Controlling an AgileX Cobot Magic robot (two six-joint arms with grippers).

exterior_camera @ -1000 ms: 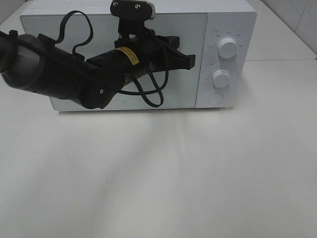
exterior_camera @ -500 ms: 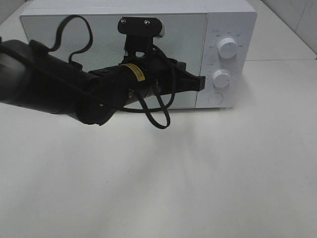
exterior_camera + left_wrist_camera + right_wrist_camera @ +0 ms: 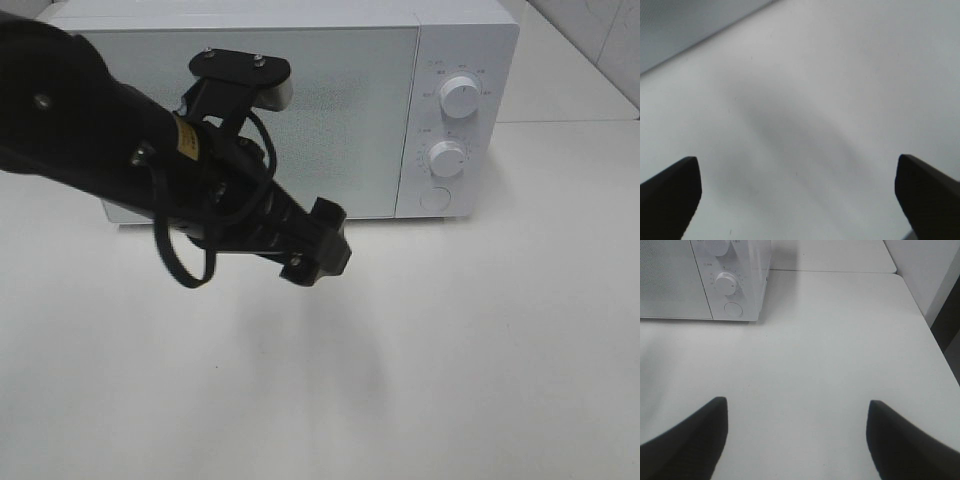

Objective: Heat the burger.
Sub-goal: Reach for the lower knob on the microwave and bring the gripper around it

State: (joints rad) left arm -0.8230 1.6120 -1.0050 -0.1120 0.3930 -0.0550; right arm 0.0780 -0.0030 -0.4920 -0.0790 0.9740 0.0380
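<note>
One yellow label (image 3: 184, 138) sits on the left arm (image 3: 90, 130), its print too small to read. The marks around the microwave's (image 3: 330, 90) dials are just as illegible, and no brand can be made out on it.

Count: one white microwave with its door (image 3: 340, 130) shut, two white dials (image 3: 459, 95) one above the other on its panel, and one round button (image 3: 436, 198) below them. One black cable (image 3: 180, 265) loops under the left arm.

The left gripper (image 3: 797, 172) hangs over the white table (image 3: 480, 350) in front of the microwave door, jaws spread wide with nothing between them. The right gripper (image 3: 797, 412) is likewise wide apart and holds nothing, over bare table near the microwave's panel side.

The burger shows in no view, so where it is cannot be told
</note>
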